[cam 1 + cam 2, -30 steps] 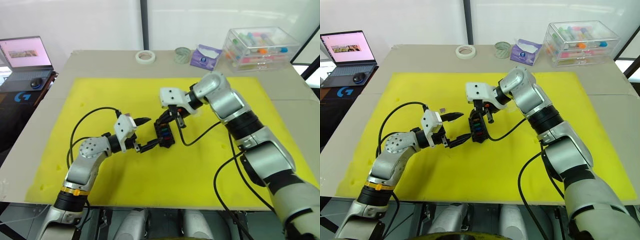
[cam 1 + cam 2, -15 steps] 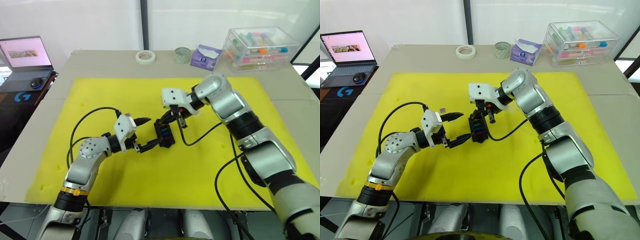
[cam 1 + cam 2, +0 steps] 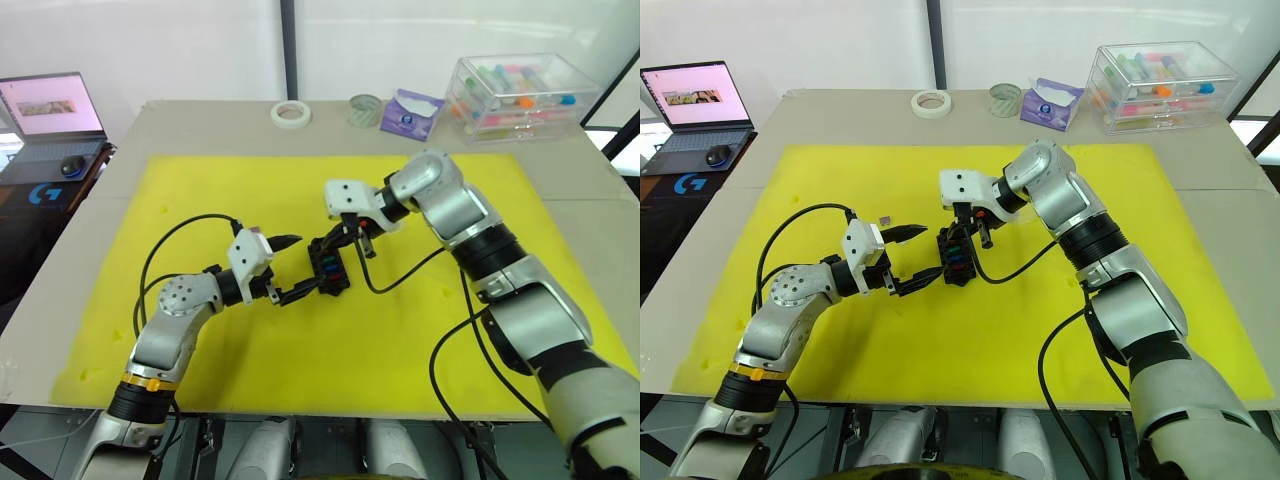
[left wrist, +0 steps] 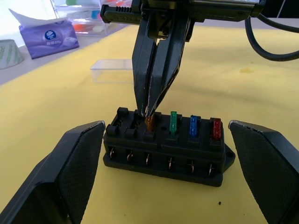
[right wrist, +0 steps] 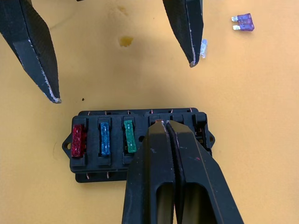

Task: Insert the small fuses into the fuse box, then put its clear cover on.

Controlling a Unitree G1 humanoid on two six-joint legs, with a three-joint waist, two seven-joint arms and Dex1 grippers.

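Observation:
The black fuse box (image 4: 168, 151) lies on the yellow mat (image 3: 330, 350), mid-table. Red (image 4: 216, 128), blue (image 4: 193, 126) and green (image 4: 173, 122) small fuses stand in its slots. My right gripper (image 5: 166, 123) points down over the box, shut on an orange fuse (image 4: 150, 123) at the slot beside the green one. My left gripper (image 3: 308, 262) is open, with one finger (image 4: 70, 172) on each side of the box and neither touching it. A purple fuse (image 5: 244, 21) and a pale one (image 5: 202, 46) lie loose on the mat. The clear cover (image 4: 112, 71) rests on the mat behind the box.
Along the table's far edge sit a tape roll (image 3: 290, 113), a second roll (image 3: 365, 108), a tissue pack (image 3: 410, 112) and a large clear box of coloured tubes (image 3: 520, 92). A laptop (image 3: 50, 110) stands far left. Black cables loop from both wrists over the mat.
My right wrist has crept slightly to the right above the fuse box. The left arm and the box stay put.

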